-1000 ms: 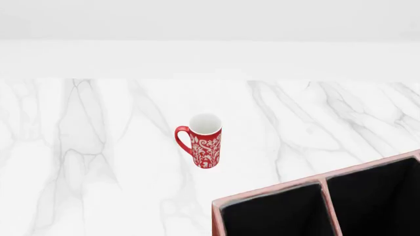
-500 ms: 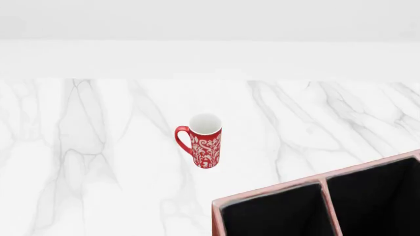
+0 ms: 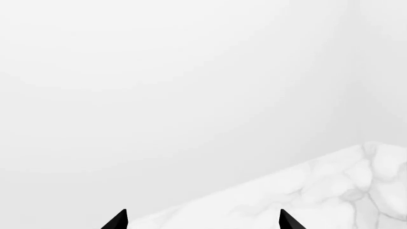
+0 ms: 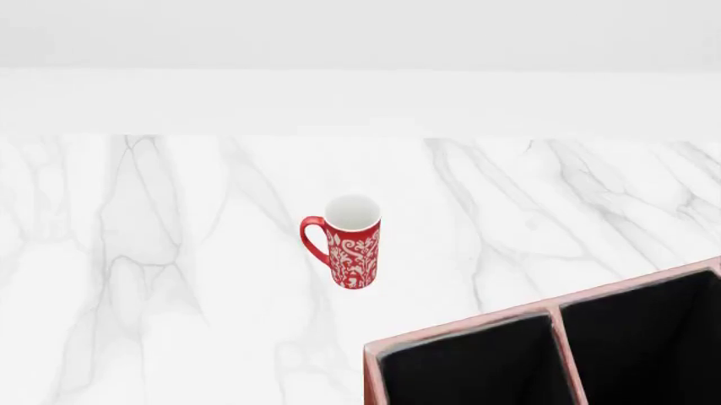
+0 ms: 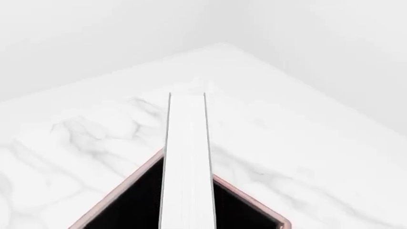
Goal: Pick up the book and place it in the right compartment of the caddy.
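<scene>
Standing edge-up in the right wrist view, the black hardback book with white page edges (image 5: 188,167) is over a black-lined corner of the reddish-brown, pink-rimmed caddy (image 5: 245,195), presumably clamped by the unseen right gripper. The head view shows the caddy (image 4: 555,316) bookless, with a red-and-white patterned mug (image 4: 350,240) beyond on the white marble table (image 4: 169,278). The left gripper (image 3: 202,220) shows two black tips apart over the table edge.

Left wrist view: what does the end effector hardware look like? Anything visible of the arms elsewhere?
Only two matte black, sharply pointed triangular fingertips of the left end effector show. No cables, markings or sleeves are visible. The head view shows neither arm, and the right wrist view shows no end effector parts.
</scene>
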